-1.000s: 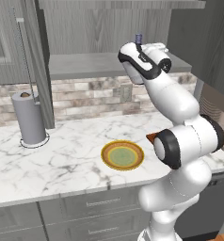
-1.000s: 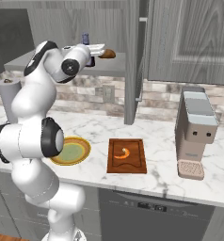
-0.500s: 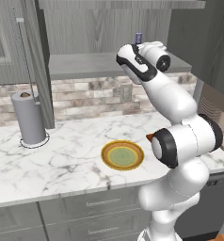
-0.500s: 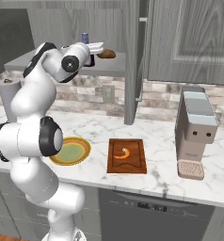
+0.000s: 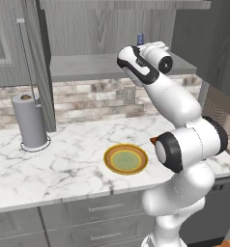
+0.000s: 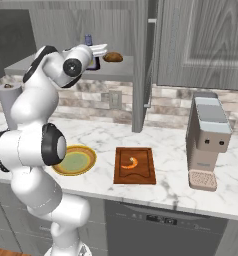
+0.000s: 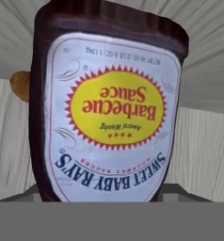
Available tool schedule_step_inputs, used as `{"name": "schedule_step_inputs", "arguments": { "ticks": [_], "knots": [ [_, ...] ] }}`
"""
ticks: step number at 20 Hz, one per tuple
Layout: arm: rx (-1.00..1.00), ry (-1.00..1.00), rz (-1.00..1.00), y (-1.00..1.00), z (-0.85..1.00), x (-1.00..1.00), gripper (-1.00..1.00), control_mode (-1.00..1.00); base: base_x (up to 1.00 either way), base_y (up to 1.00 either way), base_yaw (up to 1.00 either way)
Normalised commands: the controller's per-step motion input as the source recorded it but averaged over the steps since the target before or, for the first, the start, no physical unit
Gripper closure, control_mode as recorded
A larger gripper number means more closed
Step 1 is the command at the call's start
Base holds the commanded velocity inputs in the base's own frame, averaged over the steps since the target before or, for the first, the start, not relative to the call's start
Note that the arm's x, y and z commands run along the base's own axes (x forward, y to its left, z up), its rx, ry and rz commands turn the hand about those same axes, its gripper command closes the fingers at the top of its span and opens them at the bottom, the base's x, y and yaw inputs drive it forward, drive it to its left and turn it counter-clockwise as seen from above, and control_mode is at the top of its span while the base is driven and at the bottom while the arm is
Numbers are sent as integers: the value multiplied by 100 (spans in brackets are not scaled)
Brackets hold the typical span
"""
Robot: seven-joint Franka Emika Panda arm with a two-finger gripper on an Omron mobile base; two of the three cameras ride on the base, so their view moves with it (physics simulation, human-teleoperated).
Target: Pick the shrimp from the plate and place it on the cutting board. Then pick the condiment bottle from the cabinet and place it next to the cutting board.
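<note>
The end effector (image 6: 93,56) sat right at the bottle (image 7: 107,106) on the cabinet (image 5: 112,65) shelf; whether it was apart or clamped, I couldn't tell. A loose grip might have tipped the bottle onto the brown lump (image 6: 113,57) beside it.

The shrimp (image 6: 132,162) lay on the cutting board (image 6: 135,166), which sat on the table (image 6: 166,187) just right of the plate (image 6: 75,160). Farther right stood a coffee machine (image 6: 207,140). Up on the cabinet (image 6: 122,70) shelf, the condiment bottle (image 6: 88,39) stood left of a rounded lump (image 6: 113,57). A paper towel roll (image 5: 29,120) stood far left.
</note>
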Motion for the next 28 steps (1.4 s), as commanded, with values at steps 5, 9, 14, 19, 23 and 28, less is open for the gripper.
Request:
{"name": "schedule_step_inputs", "arguments": {
  "ticks": [5, 9, 14, 19, 23, 28],
  "knots": [
    [0, 0, -1, 7, 0, 1, 100, -100, 0, 0, 0],
    [0, 0, -1, 3, 0, 1, 100, -100, 0, 0, 0],
    [0, 0, -2, 0, 4, -1, 100, -100, 0, 0, 0],
    [0, 0, -2, 0, 22, -14, 100, -100, 0, 0, 0],
    [0, 0, -1, 0, 38, -23, 100, -100, 0, 0, 0],
    [0, 0, -1, 0, 37, -33, 100, -100, 0, 0, 0]
  ]
}}
